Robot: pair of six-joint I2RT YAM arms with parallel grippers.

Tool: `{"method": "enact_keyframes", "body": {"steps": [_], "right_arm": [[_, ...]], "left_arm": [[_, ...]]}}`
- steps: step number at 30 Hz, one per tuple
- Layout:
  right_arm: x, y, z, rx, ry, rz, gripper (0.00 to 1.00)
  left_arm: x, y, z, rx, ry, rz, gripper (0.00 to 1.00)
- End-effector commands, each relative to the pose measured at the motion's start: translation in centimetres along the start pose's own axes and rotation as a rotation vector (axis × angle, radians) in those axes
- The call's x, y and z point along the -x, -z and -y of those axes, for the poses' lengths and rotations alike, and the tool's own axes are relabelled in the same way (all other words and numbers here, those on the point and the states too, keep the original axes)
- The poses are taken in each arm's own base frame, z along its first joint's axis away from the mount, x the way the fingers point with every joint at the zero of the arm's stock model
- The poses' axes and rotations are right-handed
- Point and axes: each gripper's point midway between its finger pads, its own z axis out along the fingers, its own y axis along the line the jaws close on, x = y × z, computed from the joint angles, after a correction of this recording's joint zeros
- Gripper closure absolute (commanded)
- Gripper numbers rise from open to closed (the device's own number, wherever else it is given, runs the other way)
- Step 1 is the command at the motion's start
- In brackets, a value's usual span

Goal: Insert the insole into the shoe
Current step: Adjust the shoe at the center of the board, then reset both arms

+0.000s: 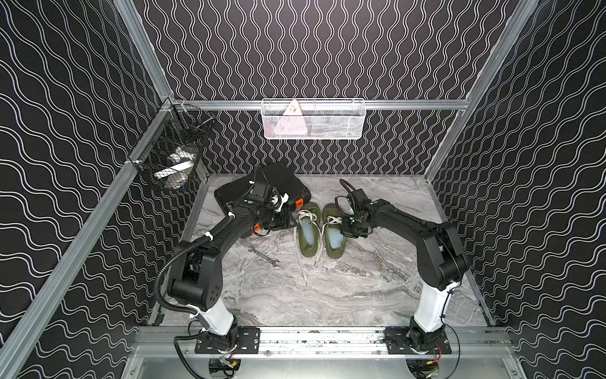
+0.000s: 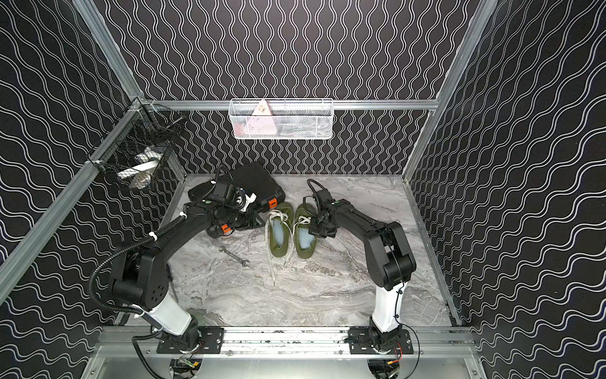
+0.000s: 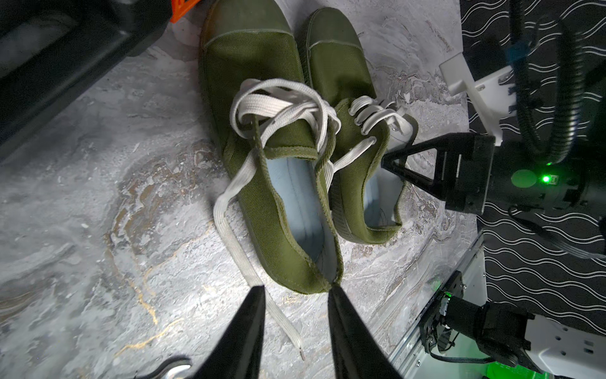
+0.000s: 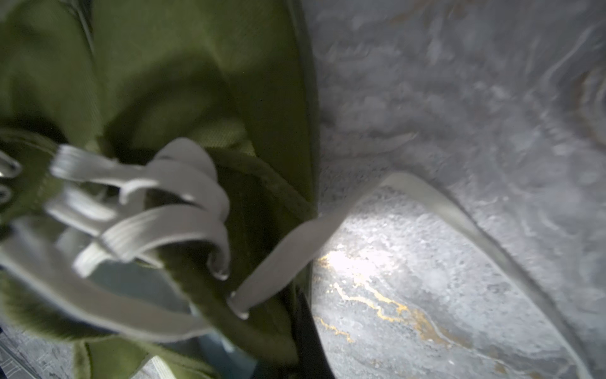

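The pale blue insole [image 3: 373, 203] lay down inside the right-hand shoe [image 3: 334, 52]. The right pincer [image 3: 386, 162] was at that shoe's outer rim with its tips pressed together; whether it had nipped any cloth I couldn't make out. It looked to me like the seating stage. A pale flap stood up by the laces, tongue or insole front I couldn't say, so the wise thing would be to press gently along the sole from heel towards toe while something steadied the shoe. The left pincer [image 3: 296, 295] was spread and empty, held up clear of the left-hand shoe [image 3: 249, 59], which showed an insole of its own. Loose laces [image 3: 226, 229] trailed over both openings and across the table [image 1: 328, 295], likely to snag. A wrench [image 1: 265, 256] lay near, and a black case [image 1: 285, 178] sat just behind the left arm, crowding it.
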Motion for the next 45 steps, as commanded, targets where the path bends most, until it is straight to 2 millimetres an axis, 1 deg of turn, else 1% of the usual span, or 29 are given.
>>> {"method": "enact_keyframes", "body": {"steps": [1,2,3,4,6,10,11,12,13,14,15,18,19,21,22,23,24,26,27,29,31,33,35,37,38,40,42,43,45], "right_arm": [[0.0,0.7,-0.7,0.032,-0.019,0.008,0.88],[0.0,0.9,-0.8,0.042,-0.018,0.010,0.73],[0.1,1.0,-0.9,0.047,-0.019,0.013,0.62],[0.2,1.3,-1.0,0.051,-0.020,0.018,0.55],[0.3,2.0,-1.1,0.050,-0.020,0.034,0.45],[0.7,4.6,-1.0,0.049,0.007,0.092,0.35],[0.7,5.4,-0.9,0.042,0.014,0.112,0.32],[0.8,6.3,-0.8,0.041,0.024,0.138,0.27],[0.9,7.3,-0.6,0.036,0.033,0.168,0.17],[1.0,8.3,-0.3,0.034,0.045,0.206,0.04],[1.1,9.5,-0.1,0.034,0.056,0.249,0.00],[1.5,13.6,1.4,0.015,0.097,0.448,0.00],[1.2,14.2,2.5,-0.003,0.116,0.519,0.00],[1.7,16.9,4.5,-0.048,0.117,0.725,0.00],[1.7,18.0,6.0,-0.092,0.112,0.820,0.00],[1.7,19.1,6.8,-0.116,0.135,0.904,0.00],[1.7,19.9,7.8,-0.155,0.145,0.970,0.00],[1.5,21.5,11.0,-0.280,0.080,1.076,0.00],[1.5,21.8,12.1,-0.322,0.064,1.098,0.00],[1.4,21.7,14.3,-0.384,0.029,1.107,0.00],[1.7,20.6,16.1,-0.395,0.013,1.091,0.00],[2.2,19.2,17.6,-0.379,-0.020,1.076,0.00],[2.8,17.2,19.1,-0.349,-0.068,1.046,0.00],[3.4,15.7,19.9,-0.334,-0.072,1.030,0.00],[3.8,15.1,20.1,-0.326,-0.065,1.045,0.00],[4.4,14.4,20.9,-0.310,-0.071,1.072,0.00],[4.8,13.6,21.8,-0.288,-0.096,1.070,0.00],[5.0,13.2,22.2,-0.270,-0.109,1.068,0.00],[5.4,12.0,23.2,-0.267,-0.131,1.048,0.00]], "left_arm": [[0.1,0.4,0.2,-0.004,-0.020,0.015,0.62],[0.1,0.4,0.2,-0.002,-0.020,0.017,0.62],[0.1,0.4,0.1,-0.001,-0.018,0.015,0.62],[0.1,0.4,0.1,-0.003,-0.013,0.015,0.62],[0.0,0.5,0.2,-0.005,-0.012,0.020,0.62],[0.0,0.9,0.2,0.000,-0.024,0.039,0.60],[0.0,1.0,0.1,0.004,-0.028,0.050,0.52],[0.1,1.3,0.0,0.011,-0.033,0.067,0.35],[0.3,1.6,0.0,0.016,-0.041,0.089,0.06],[0.4,1.9,-0.1,0.022,-0.049,0.117,0.01],[0.7,2.3,-0.3,0.034,-0.052,0.144,0.01],[1.8,4.0,-0.7,0.066,-0.075,0.261,0.01],[2.1,4.8,-1.1,0.090,-0.081,0.315,0.01],[3.1,6.8,-2.1,0.173,-0.080,0.448,0.01],[3.3,8.1,-2.9,0.234,-0.083,0.516,0.01],[3.4,9.3,-3.6,0.290,-0.087,0.585,0.01],[3.3,10.5,-3.9,0.328,-0.117,0.642,0.01],[2.5,12.7,-5.6,0.474,-0.188,0.728,0.01],[1.9,13.3,-6.1,0.516,-0.223,0.749,0.01],[0.4,14.8,-7.9,0.654,-0.285,0.790,0.01],[-0.7,15.2,-9.1,0.729,-0.323,0.825,0.01],[-1.5,14.6,-9.6,0.728,-0.369,0.853,0.01],[-2.0,13.8,-10.4,0.714,-0.347,0.900,0.01],[-1.8,12.8,-10.8,0.685,-0.338,0.944,0.01],[-1.5,12.1,-10.8,0.664,-0.353,0.959,0.01],[-1.0,11.1,-11.5,0.657,-0.338,1.000,0.01],[0.2,11.0,-12.0,0.680,-0.340,1.053,0.01],[0.8,10.5,-11.2,0.640,-0.377,1.044,0.01],[2.2,10.3,-11.5,0.665,-0.383,1.061,0.01]]}}
